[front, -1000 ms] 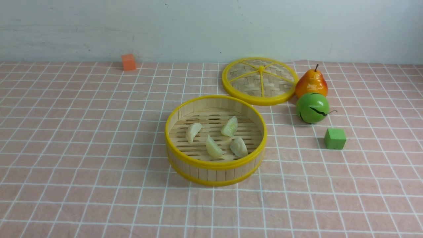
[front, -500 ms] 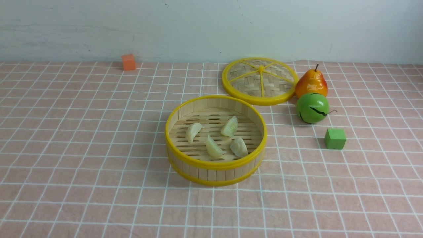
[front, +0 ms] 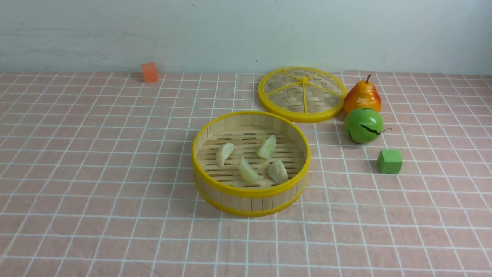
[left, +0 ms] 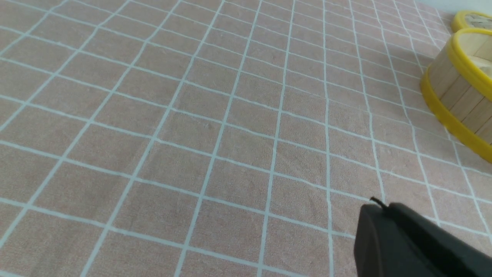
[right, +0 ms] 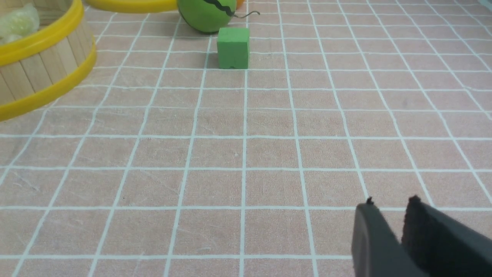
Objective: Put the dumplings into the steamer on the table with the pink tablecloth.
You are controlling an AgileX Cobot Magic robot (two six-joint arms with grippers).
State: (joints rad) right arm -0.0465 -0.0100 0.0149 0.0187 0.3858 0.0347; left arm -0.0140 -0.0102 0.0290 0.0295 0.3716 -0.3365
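Note:
The steamer (front: 250, 192) stands mid-table on the pink tablecloth (front: 96, 173). Several pale dumplings lie on its slatted floor, among them one at the left (front: 225, 153), one at the back (front: 267, 147) and one at the front (front: 249, 171). Neither arm shows in the front view. In the left wrist view my left gripper (left: 378, 206) is shut and empty over bare cloth, and the steamer (left: 457, 92) is well away from it. My right gripper (right: 390, 204) is open by a narrow gap with nothing in it. It is far from the steamer (right: 42, 65), where one dumpling (right: 19, 23) shows.
The flat woven lid (front: 301, 94) lies behind the steamer. To its right are a pear (front: 362, 96), a green ball (front: 363, 125) and a green cube (front: 389, 161). An orange cube (front: 149, 72) sits at the far left by the wall.

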